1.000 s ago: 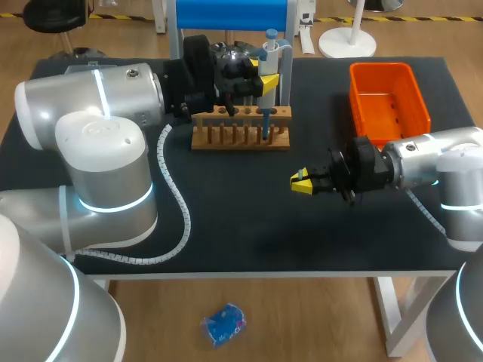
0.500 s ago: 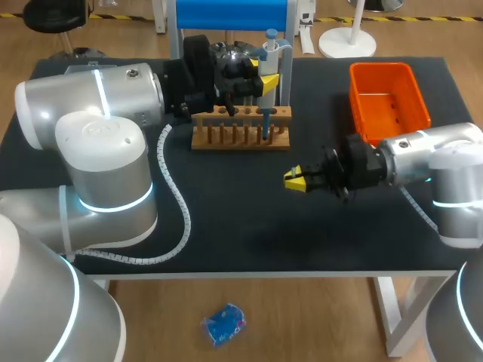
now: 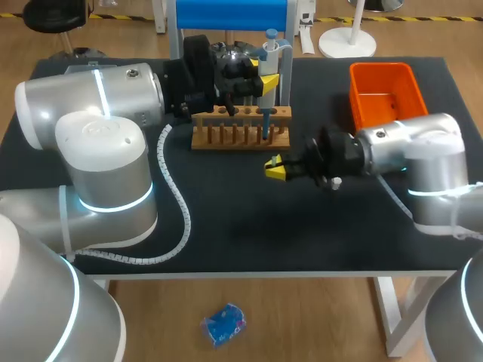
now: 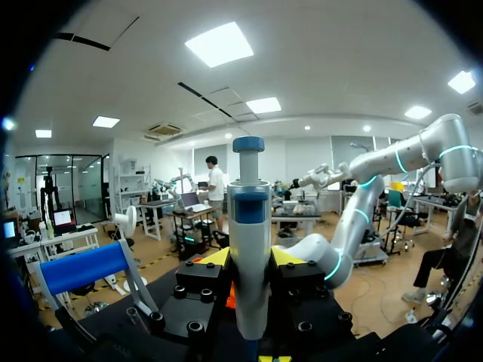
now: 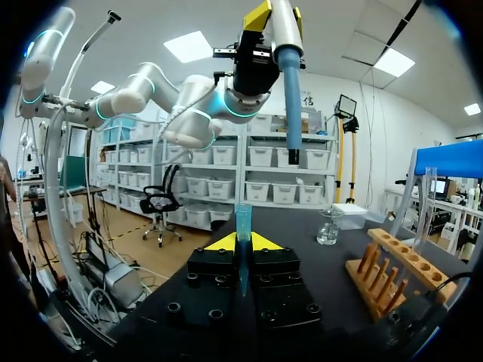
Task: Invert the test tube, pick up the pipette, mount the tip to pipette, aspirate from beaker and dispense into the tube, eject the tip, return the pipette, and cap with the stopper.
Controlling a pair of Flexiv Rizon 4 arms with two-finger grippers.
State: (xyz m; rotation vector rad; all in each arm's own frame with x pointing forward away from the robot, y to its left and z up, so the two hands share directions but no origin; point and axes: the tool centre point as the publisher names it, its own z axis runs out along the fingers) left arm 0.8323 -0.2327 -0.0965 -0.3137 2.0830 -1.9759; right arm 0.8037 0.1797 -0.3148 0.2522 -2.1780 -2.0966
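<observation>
1. Upper middle of the head view: gripping the pipette [image 3: 269,54] upright in the left jaws, at the end of the left arm [image 3: 90,98], over the wooden rack [image 3: 240,130].
2. From the left wrist: clamped on the pipette's white barrel from both sides, blue cap poking up past the jaws.
3. From the right wrist: pinched shut on a small blue tip [image 5: 242,222], upright between the right jaws' yellow ends.
4. Well above and ahead of that tip: hanging clear of it, the pipette's blue shaft.
5. Centre of the head view: reaching in on the right arm [image 3: 407,151], right jaws just lower right of the rack, apart from it, above the black tabletop [image 3: 226,219].
6. Beyond the right jaws: a glass beaker [image 5: 329,226]; beside them, the rack with a clear tube [image 5: 427,204] upright in it.
7. Upper right of the head view: an orange bin [image 3: 389,94].
</observation>
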